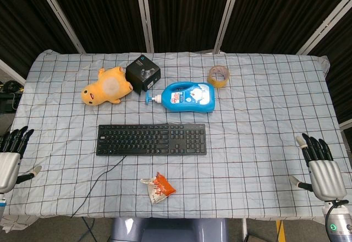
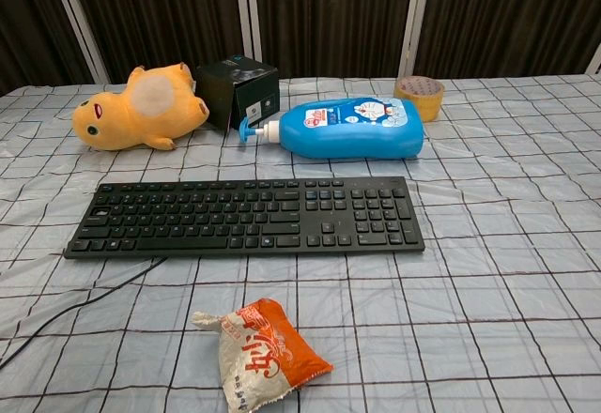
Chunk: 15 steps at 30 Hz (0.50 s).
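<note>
While both hands sit parked at the near corners of the table (image 1: 275, 88), nothing is being handled: the left hand (image 1: 12, 157) at the left edge and the right hand (image 1: 322, 168) at the right edge both show fingers extended and apart, holding nothing, and neither appears in the chest view. This looks like a rest pose with no reach under way. Nearest the hands are the black keyboard (image 1: 152, 139), flat across the middle of the checked cloth with its cable running off the near left, and the orange snack packet (image 2: 263, 352) lying crumpled just in front of it, apart from it. Any reach from either side has open cloth to cross; the keyboard lies between the hands and the far row. That far row holds a yellow plush toy (image 1: 106, 87), a black box (image 1: 143, 72) touching or just beside it, a blue bottle (image 1: 190, 97) on its side with pump pointing left, and a tape roll (image 1: 218, 76) touching or just beside the bottle's right end.
</note>
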Each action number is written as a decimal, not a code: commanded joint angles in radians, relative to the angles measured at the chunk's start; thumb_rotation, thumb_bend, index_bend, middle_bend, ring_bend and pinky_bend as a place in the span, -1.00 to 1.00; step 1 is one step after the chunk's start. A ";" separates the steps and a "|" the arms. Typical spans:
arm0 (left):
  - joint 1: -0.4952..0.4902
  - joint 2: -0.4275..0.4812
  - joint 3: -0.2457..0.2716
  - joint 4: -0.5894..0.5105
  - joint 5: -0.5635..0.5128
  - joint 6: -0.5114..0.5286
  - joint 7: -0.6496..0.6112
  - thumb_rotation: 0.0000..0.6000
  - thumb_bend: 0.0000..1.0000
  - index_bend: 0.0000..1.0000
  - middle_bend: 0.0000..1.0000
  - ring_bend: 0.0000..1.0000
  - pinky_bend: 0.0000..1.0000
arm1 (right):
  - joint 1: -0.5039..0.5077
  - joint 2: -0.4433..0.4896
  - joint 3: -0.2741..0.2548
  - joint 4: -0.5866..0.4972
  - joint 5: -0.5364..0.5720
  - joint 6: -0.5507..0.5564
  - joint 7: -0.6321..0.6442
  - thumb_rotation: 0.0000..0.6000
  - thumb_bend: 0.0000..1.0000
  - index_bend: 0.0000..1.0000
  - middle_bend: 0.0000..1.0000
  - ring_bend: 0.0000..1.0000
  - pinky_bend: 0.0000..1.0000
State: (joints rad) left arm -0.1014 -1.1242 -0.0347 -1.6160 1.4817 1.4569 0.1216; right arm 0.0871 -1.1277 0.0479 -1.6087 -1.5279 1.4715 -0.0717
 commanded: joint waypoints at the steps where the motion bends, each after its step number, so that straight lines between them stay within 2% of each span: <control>1: 0.000 0.001 0.001 -0.003 -0.001 -0.001 0.001 1.00 -0.72 -1.00 -1.00 -1.00 -1.00 | -0.001 0.000 0.000 0.000 0.001 0.000 -0.001 1.00 -0.86 -0.97 -1.00 -1.00 -1.00; 15: 0.000 0.008 0.011 -0.022 0.006 -0.008 0.019 1.00 -0.72 -1.00 -1.00 -1.00 -1.00 | 0.000 0.002 0.001 -0.012 0.022 -0.016 -0.007 1.00 -0.86 -0.96 -1.00 -1.00 -1.00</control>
State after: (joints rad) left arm -0.1008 -1.1170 -0.0248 -1.6367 1.4868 1.4506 0.1397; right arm 0.0865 -1.1259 0.0486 -1.6203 -1.5064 1.4566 -0.0774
